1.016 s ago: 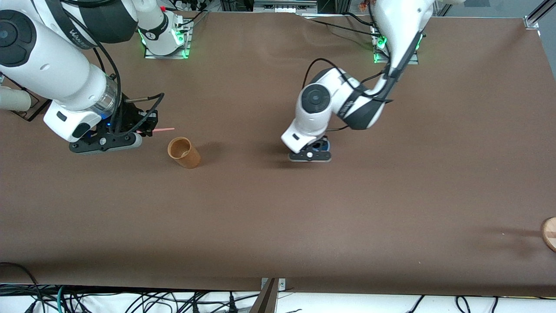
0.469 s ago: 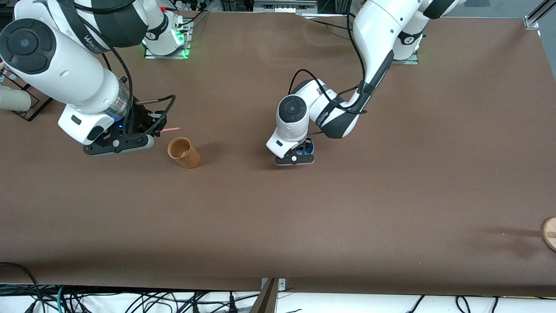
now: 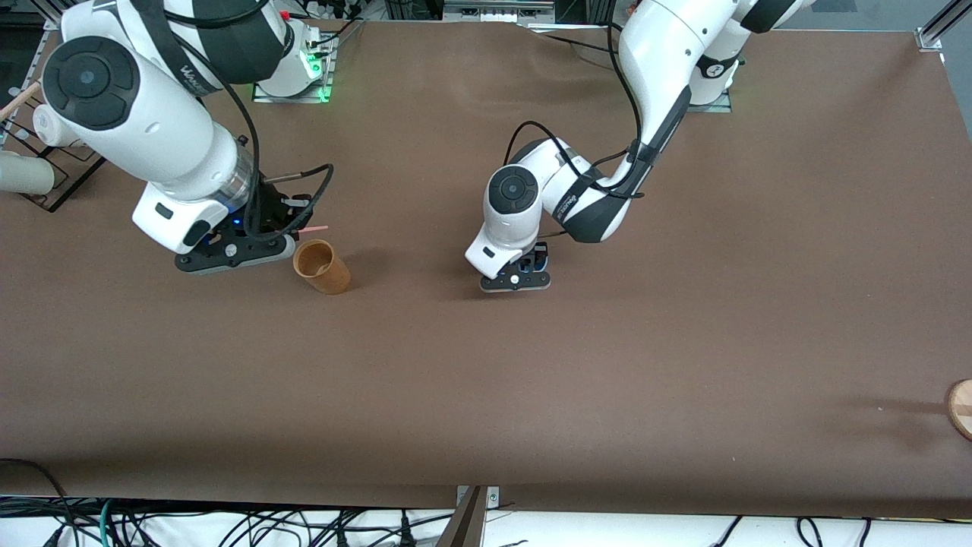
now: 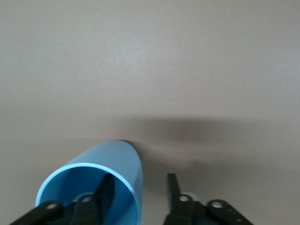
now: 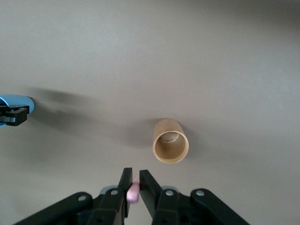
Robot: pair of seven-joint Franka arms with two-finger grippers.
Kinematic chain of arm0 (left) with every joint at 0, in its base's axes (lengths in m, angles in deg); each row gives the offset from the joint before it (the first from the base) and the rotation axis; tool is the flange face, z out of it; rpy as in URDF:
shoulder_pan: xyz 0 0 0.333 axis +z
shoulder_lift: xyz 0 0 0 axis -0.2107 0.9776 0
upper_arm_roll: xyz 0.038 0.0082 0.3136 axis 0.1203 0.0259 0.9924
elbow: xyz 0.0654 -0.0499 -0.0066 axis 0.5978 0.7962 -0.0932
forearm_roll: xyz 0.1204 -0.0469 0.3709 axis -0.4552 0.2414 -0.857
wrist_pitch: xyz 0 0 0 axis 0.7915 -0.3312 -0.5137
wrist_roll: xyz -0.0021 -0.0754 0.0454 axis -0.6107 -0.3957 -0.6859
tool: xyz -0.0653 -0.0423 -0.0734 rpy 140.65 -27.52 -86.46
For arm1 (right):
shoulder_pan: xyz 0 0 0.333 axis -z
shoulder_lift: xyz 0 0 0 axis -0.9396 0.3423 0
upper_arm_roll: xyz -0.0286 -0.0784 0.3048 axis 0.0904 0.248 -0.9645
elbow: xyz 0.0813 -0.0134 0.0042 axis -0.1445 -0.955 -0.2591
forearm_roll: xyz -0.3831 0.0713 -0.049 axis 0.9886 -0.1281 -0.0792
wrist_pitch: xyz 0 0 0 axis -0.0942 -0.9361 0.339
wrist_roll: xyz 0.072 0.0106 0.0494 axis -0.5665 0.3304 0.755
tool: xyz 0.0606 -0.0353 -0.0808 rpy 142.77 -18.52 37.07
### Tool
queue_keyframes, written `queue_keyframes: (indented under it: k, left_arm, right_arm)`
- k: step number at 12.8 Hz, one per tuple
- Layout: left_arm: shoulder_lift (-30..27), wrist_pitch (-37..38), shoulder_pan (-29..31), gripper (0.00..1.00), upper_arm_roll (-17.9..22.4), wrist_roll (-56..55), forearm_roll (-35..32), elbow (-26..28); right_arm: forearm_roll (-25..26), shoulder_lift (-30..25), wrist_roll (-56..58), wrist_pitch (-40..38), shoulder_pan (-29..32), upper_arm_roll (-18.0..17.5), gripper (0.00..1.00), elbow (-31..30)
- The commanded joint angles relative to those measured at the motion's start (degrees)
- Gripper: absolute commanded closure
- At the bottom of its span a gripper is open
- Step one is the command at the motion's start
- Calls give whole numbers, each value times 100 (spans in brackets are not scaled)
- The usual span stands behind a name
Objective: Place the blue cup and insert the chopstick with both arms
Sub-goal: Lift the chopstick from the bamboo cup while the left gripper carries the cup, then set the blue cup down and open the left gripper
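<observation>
The blue cup (image 4: 93, 183) appears to stand on the brown table, mostly hidden under the left arm's wrist in the front view (image 3: 538, 262). My left gripper (image 4: 138, 185) is open and straddles the cup's wall, one finger inside the cup and one outside; it also shows in the front view (image 3: 524, 272). My right gripper (image 5: 132, 180) is shut on the pink chopstick (image 5: 133, 192), above the table beside the brown cup (image 5: 170, 146). In the front view the chopstick's tip (image 3: 315, 228) sticks out of the right gripper (image 3: 266, 228) toward the left arm's end.
The tan-brown cup (image 3: 323, 266) stands upright between the two grippers, close to the right one. A black rack (image 3: 57, 178) with a pale cylinder sits at the right arm's end. A round wooden thing (image 3: 960, 406) lies at the table's edge at the left arm's end.
My right gripper has carried the chopstick toward the brown cup. My left gripper moved toward the right arm's end with the blue cup, then began to open.
</observation>
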Motion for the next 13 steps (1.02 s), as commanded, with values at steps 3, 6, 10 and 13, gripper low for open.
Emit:
queue_keyframes:
  k: [3,6,10,13]
  left_arm:
    - [-821,927,209,0,6,90,316,-60]
    - [-1726,2007,841,0,15,1126,757,-60]
    - [-2747,2676,1860,0,94,2207,696,-51]
    - [-3222,3168,2546,0,278,3977,687,-33]
  right_arm:
    - [-38,101,-450,186,-194,-3,100,149]
    - [-152,320,-1125,720,-518,-12,100,158]
    - [-258,751,-2258,1766,-1159,-12,100,184]
    - [-249,1155,-3111,2356,-1573,-3,100,412]
